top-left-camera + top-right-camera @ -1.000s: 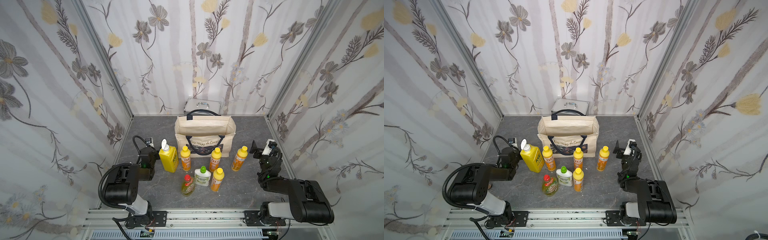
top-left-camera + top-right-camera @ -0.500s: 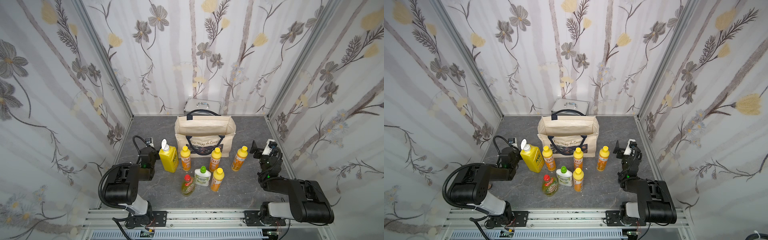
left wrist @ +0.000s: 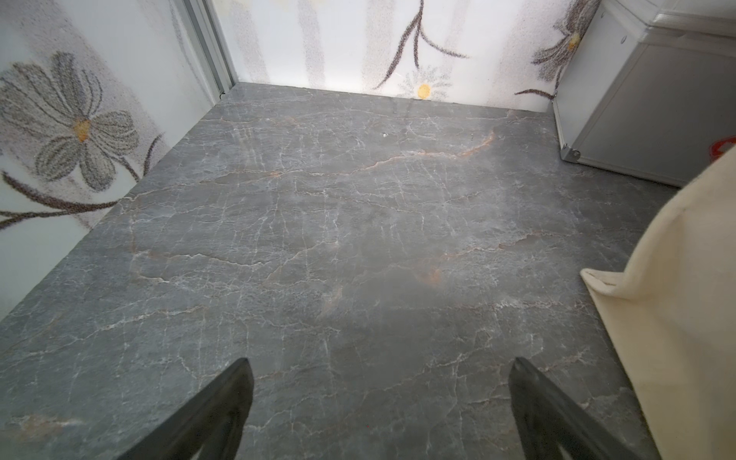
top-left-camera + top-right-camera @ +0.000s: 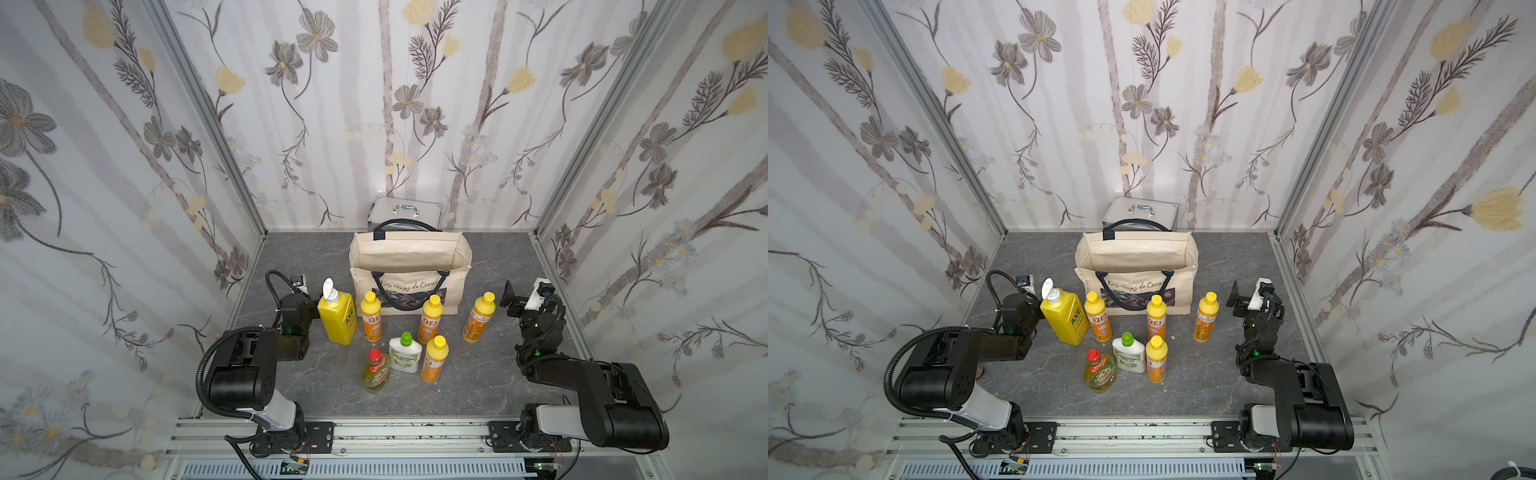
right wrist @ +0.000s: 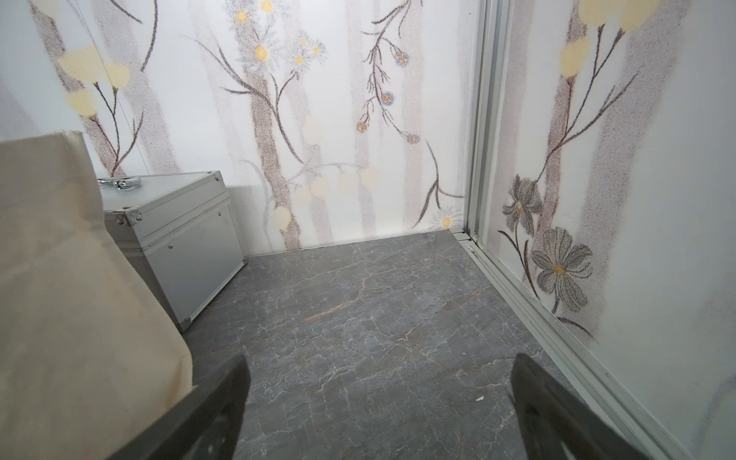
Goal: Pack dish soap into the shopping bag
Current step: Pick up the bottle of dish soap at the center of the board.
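At the left, the left jaws stand wide apart and empty over bare surface (image 3: 318, 219), with the yellow pump bottle (image 4: 337, 316) just beside that arm. In the middle, the other six dish soap bottles (image 4: 404, 353) stand upright in front of the open shopping bag (image 4: 409, 255), all outside it. At the right, the right jaws gape empty, near the rightmost orange bottle (image 4: 478, 318) without touching it.

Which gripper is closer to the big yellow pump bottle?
Left. The left gripper sits right beside the pump bottle; the right gripper is far across, past the orange bottles.
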